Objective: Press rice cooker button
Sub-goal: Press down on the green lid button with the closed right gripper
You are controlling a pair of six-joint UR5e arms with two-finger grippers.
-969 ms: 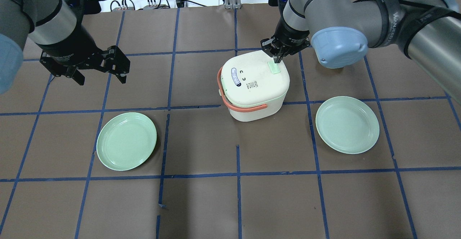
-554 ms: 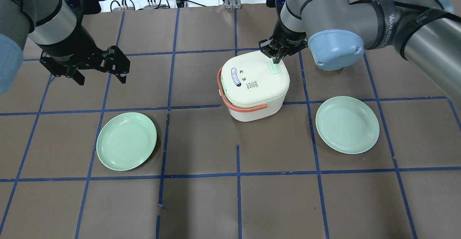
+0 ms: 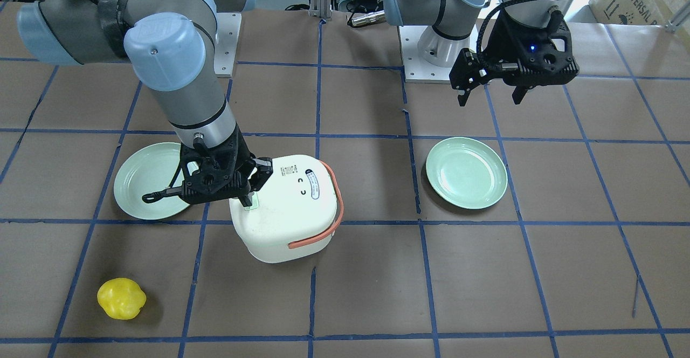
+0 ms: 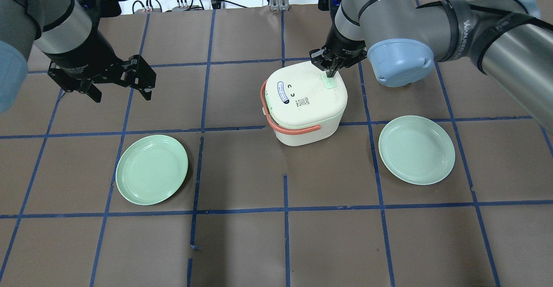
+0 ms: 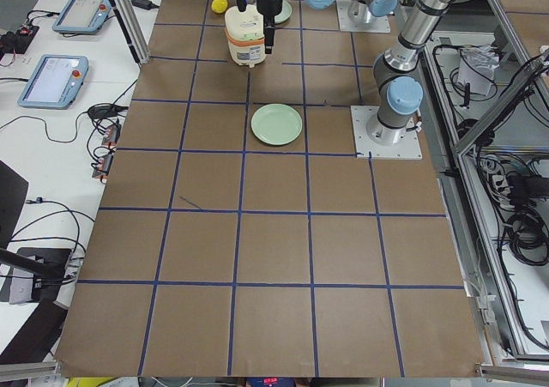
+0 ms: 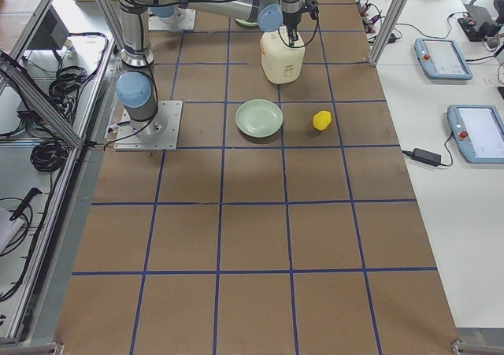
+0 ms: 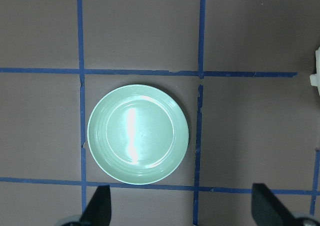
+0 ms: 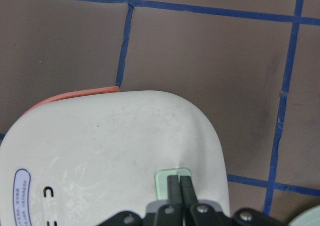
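Observation:
A cream rice cooker [image 4: 302,105] with an orange handle stands mid-table; it also shows in the front view [image 3: 285,207]. Its pale green button [image 4: 329,81] sits on the lid's far right corner. My right gripper [image 4: 330,73] is shut, its fingertips pressed together and resting on the button [image 8: 170,182] in the right wrist view. My left gripper [image 4: 119,91] is open and empty, hovering far to the left above the table.
A green plate [image 4: 151,169] lies front left and another green plate [image 4: 416,149] front right of the cooker. A yellow fruit [image 3: 121,298] lies beyond the cooker, near the operators' side. Cables run along the far table edge.
My right arm has shifted slightly left, with its fingertips staying on the button. The left arm has not moved.

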